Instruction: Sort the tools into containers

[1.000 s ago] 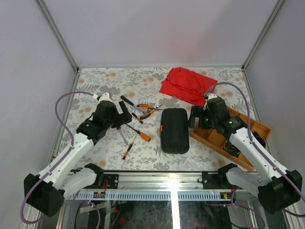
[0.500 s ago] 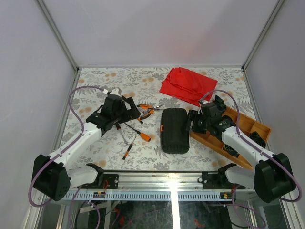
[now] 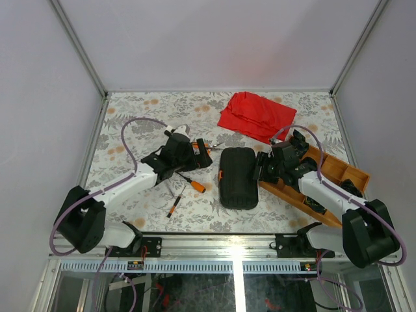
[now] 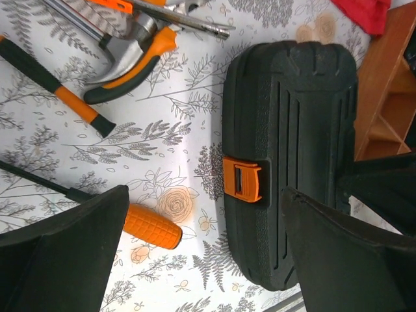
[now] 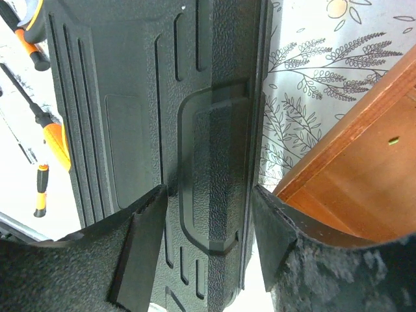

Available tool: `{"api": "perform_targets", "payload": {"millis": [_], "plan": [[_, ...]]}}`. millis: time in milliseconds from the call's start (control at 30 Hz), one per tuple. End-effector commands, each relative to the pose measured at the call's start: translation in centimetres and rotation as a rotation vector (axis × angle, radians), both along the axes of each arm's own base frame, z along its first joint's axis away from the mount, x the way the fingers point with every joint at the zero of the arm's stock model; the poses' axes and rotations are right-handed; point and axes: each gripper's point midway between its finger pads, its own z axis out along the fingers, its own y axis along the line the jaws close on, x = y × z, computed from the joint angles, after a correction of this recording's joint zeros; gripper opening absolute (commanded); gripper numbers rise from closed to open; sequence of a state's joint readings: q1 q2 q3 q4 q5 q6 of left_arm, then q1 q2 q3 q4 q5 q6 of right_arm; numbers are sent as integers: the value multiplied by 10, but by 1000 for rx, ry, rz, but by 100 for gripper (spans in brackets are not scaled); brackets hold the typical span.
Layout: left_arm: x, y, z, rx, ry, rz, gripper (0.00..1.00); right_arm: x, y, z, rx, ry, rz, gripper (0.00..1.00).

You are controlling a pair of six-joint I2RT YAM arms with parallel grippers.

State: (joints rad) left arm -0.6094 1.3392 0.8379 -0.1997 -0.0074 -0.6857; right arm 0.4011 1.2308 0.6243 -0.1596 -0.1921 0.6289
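Top external view: the case (image 3: pixel 238 177) is lying shut, lid up, near the middle of the flowered surface (image 3: pixel 130 117), with its orange latch (image 3: pixel 221 174) facing the left arm's side. The left gripper (image 3: pixel 203 155) is hovering just beside the case on that latch side, above a scatter of tools. An orange-handled screwdriver (image 3: pixel 197 187) and a small screwdriver (image 3: pixel 173 206) are lying loose on the surface nearer the arm bases, both outside the case. The right gripper (image 3: pixel 261 169) is sitting at the case's opposite long edge, between the case and a wooden tray (image 3: pixel 356 172). A red cloth (image 3: pixel 255 116) is lying at the far side, apart from the case.

Left wrist view: the left jaws are standing wide open and holding nothing, their fingers (image 4: pixel 65 260) framing bare surface and the latch side of the case. Pliers (image 4: pixel 130 58) and a black-and-orange driver (image 4: pixel 58 91) are lying on the surface near the case, neither touching it.

Right wrist view: the right jaws are standing partly open, with one finger (image 5: pixel 140 260) on each side of a raised, handle-shaped ridge (image 5: pixel 214 162) along the case's edge. A strip of lid is showing between that finger and the ridge, so the jaws are not clamping it. The tray's corner is lying just beside the case.
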Motion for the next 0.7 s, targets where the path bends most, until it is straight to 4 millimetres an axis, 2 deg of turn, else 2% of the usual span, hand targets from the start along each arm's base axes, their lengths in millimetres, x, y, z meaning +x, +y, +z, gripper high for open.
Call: {"api": "perform_targets", "payload": {"millis": [0, 167, 400, 667], "plan": [[5, -21, -2, -25, -26, -12, 97, 6, -4, -6, -19, -18, -21, 60], [-4, -33, -18, 9, 1, -31, 93, 2, -6, -14, -30, 3, -13, 58], [-12, -38, -38, 34, 44, -21, 85, 0, -10, -20, -57, 16, -13, 57], [-10, -49, -46, 47, 63, -38, 76, -4, -12, -26, -68, 35, -10, 55]]}}
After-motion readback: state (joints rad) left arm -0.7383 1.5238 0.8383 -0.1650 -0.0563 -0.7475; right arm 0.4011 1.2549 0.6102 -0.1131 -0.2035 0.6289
